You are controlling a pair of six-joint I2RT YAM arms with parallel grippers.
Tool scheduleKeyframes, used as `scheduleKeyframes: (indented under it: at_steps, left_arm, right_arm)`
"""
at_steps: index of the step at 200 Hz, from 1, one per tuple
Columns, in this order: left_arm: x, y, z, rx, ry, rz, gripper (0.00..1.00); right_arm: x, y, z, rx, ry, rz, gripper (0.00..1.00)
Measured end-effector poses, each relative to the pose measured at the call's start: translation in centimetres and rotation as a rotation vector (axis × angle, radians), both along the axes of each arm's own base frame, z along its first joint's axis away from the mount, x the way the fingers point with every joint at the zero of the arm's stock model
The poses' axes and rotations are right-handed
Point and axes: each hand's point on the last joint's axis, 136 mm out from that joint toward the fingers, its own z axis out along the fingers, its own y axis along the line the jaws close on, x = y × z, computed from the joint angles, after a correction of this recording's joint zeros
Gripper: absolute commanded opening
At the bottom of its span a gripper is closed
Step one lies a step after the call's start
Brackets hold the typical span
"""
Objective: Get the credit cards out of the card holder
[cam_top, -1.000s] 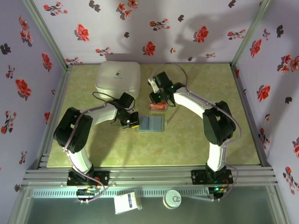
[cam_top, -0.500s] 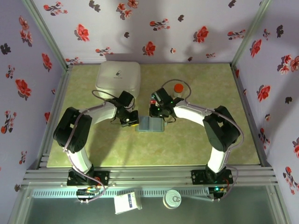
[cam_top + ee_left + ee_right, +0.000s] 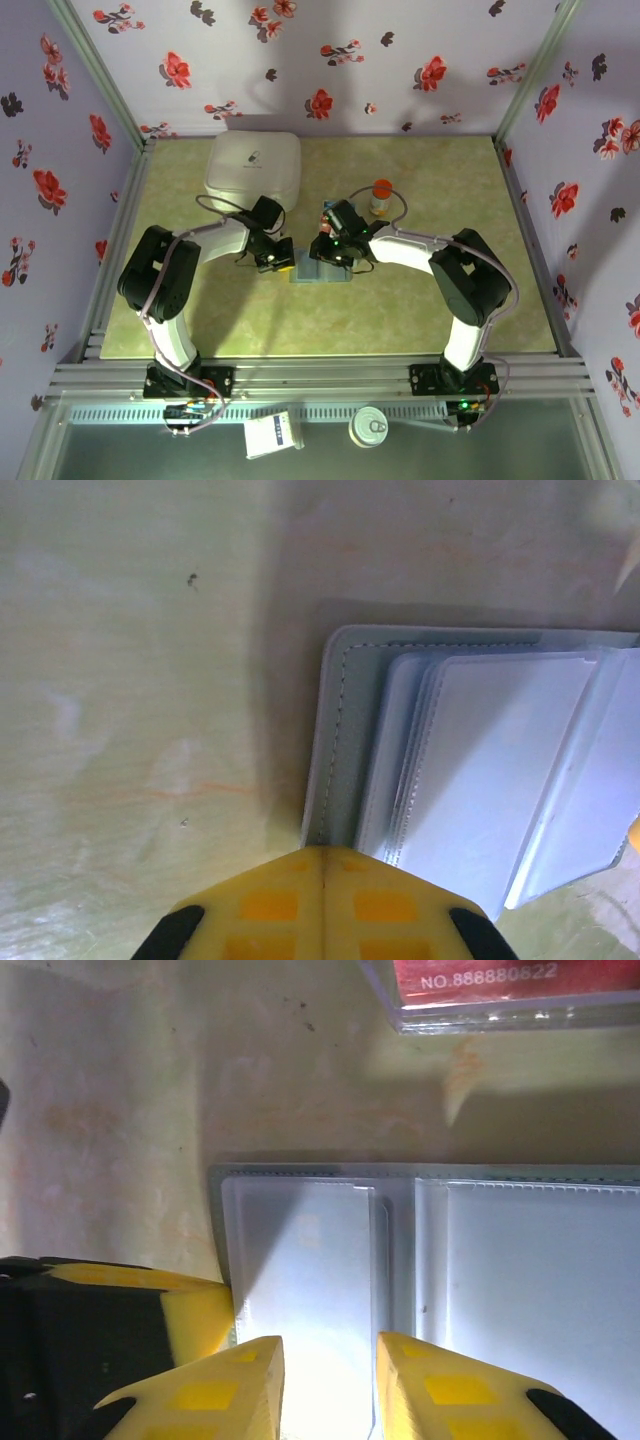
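We've got the soft grey-teal folding card holder (image 3: 480, 770) lying open, flat on the mat between both arms. Our left gripper (image 3: 325, 900) is closed tight and empty, tips at the holder's edge, seemingly pinning it. Our right gripper (image 3: 330, 1385) is partly open with nothing held, poised over a pale inner pocket. One clear plastic box with something red in it (image 3: 500, 985) lies just beyond the holder. Our advice is to hold that pin, catch a card's edge and draw along the pocket. The pale green mat (image 3: 250, 320) looks smooth, and the lilac flowered walls (image 3: 400, 60) close in.
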Motion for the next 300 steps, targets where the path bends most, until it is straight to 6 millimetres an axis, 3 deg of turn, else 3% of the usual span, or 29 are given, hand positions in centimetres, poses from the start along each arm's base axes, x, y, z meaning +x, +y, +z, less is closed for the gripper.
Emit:
scheduleKeyframes:
  at_steps: [32,89,171,235,300]
  left_arm:
    - [0.0,-0.1,-0.1,-0.010,-0.002,-0.003,0.00]
    - [0.0,-0.2,0.0,-0.013,-0.003,-0.003,0.00]
    - [0.0,-0.1,0.0,-0.014,-0.003,-0.002,0.00]
    - [0.1,-0.1,-0.1,-0.018,0.000,-0.004,0.00]
    - [0.1,0.0,-0.1,-0.022,0.000,-0.015,0.00]
  right_arm:
    - [0.0,0.5,-0.1,0.024,0.013,-0.005,0.31]
    - [-0.7,0.9,-2.1,0.015,0.068,0.014,0.30]
    - [-0.8,1.3,-2.1,0.022,0.072,0.028,0.21]
    - [-0.5,1.9,-2.2,0.025,0.079,0.041,0.28]
    - [-0.4,0.9,-2.5,-0.046,0.079,0.033,0.29]
